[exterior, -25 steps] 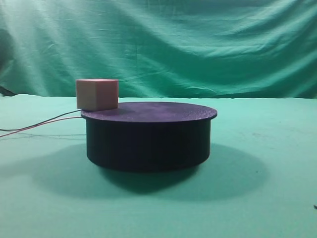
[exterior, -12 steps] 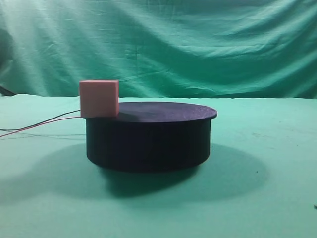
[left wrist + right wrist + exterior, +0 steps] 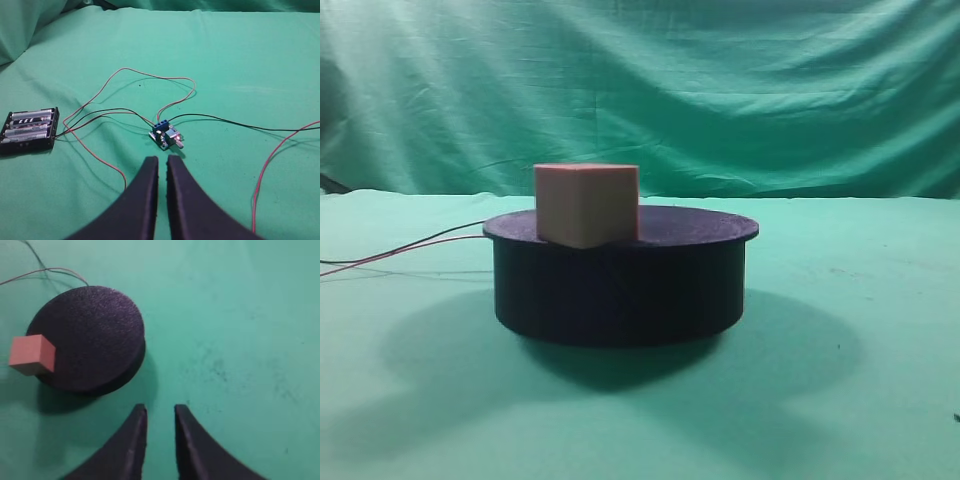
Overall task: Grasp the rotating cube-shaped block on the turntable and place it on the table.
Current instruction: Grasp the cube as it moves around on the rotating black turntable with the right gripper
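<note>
Cube-shaped block [image 3: 587, 205] sits on the turntable [image 3: 620, 290], at the near rim and left of centre, one vertical edge turned toward the high camera. From the right wrist it shows at the left edge of the disc. Its lower corner seems to reach the rim line, but I cannot tell whether it overhangs.

Turntable stands on the table [image 3: 860, 400]. Its foot is lost in its own dark shadow, so the lower edge is hard to trace. Thin red and black wires [image 3: 400, 250] run off from behind its left side and are cut by the frame edge.

Right gripper [image 3: 160, 412]: fingers parted with bare green cloth between them, released, nothing held. It hangs over the table just beside the turntable, apart from the block. Only the finger ends show; the rest is cut off at the bottom.

Left gripper [image 3: 162, 162]: fingers drawn almost together with a thin slit between them, clenched on nothing. Beyond its tips lie a small circuit board [image 3: 165, 136] and, further left, a battery holder [image 3: 30, 131], joined by looping wires. The board's markings are too small to read.
</note>
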